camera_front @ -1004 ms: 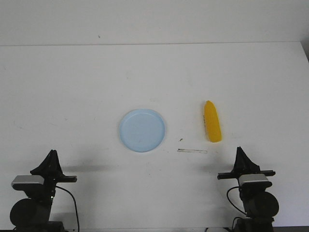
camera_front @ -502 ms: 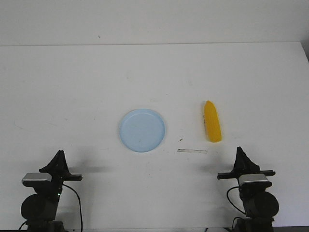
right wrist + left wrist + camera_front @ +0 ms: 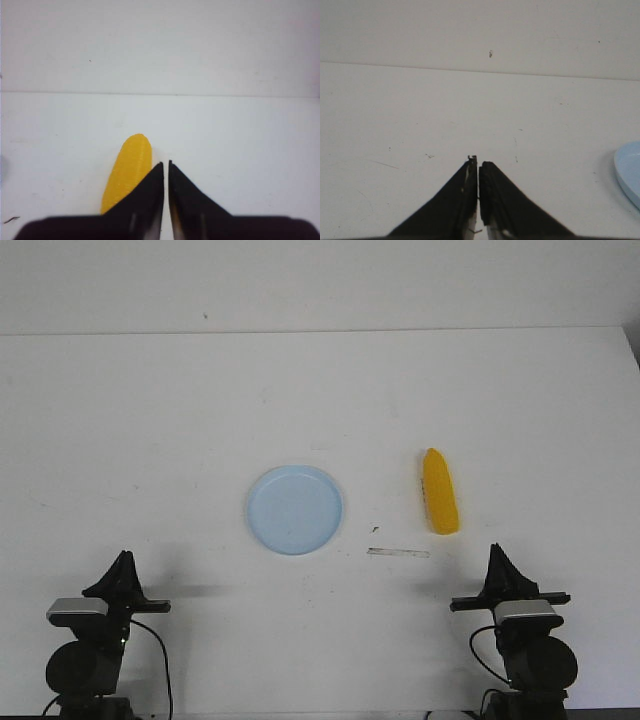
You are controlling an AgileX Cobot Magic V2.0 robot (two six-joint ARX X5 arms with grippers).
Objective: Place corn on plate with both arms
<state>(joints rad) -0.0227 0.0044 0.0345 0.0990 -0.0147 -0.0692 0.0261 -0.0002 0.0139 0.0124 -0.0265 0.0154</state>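
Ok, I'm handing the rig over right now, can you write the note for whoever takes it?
Left end effector: shut, holding nothing, parked at the near left edge of the table.
Right end effector: shut, holding nothing, parked near right, just short of the corn.
Corn: lying flat on the table to the right of the plate, apart from it.
Plate: mid-table, nothing on it.
Done: nothing yet.
Left: open the end effectors, grasp the corn, carry it over and set it on the plate.
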